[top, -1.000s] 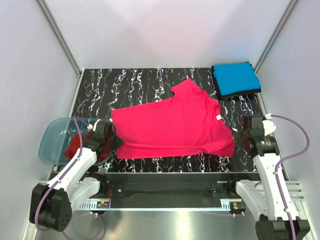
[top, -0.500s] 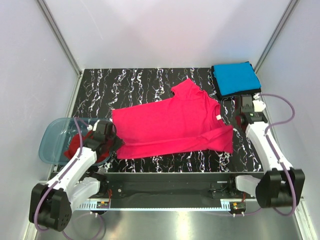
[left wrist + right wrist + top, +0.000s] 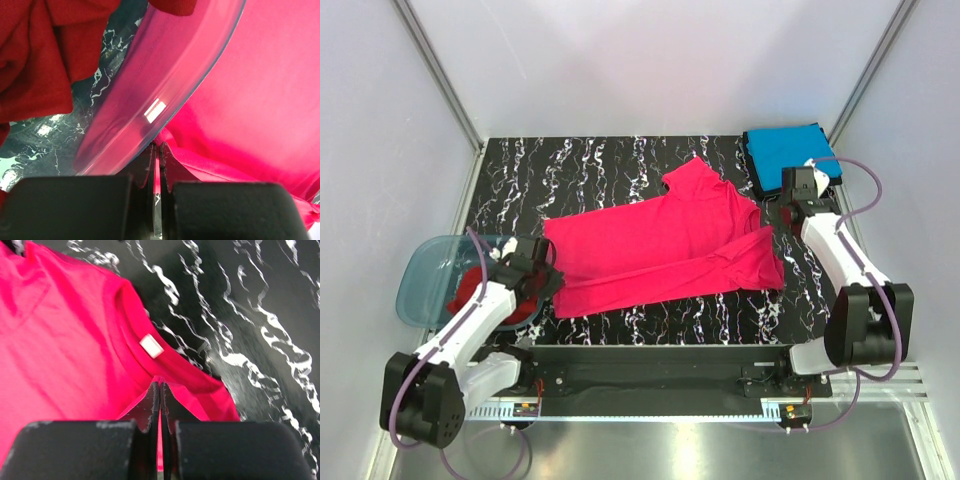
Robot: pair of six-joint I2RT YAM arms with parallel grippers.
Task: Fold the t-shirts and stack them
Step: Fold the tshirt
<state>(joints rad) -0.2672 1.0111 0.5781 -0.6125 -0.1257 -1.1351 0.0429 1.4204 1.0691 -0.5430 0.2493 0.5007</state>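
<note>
**Lengthwise fold of the pink-red shirt in hand**

The marbled black table (image 3: 620,165) is mostly taken up by the pink-red t-shirt (image 3: 660,245). It is spread across the centre, with the collar toward 3 o'clock and the hem toward 9 o'clock. At the collar end, the near corner is raised and turned over toward 12 o'clock.

At 8 o'clock the translucent tub (image 3: 420,280) sits at the table's edge, with the darker red t-shirt (image 3: 468,290) bunched inside. At 1 o'clock the blue t-shirt (image 3: 788,155) lies folded.

The left jaws are pressed together on the hem corner of the pink-red cloth at 8 o'clock, right beside the tub rim. The right jaws are pinched on a fold of the same cloth at 3 o'clock, just below the collar and its white label (image 3: 151,346).

The step in hand is judged to be the first lengthwise fold. Next, both pinched corners would need to be carried evenly toward 12 o'clock. The hem end would need to be brought level with the collar end before the cloth is let go.
</note>
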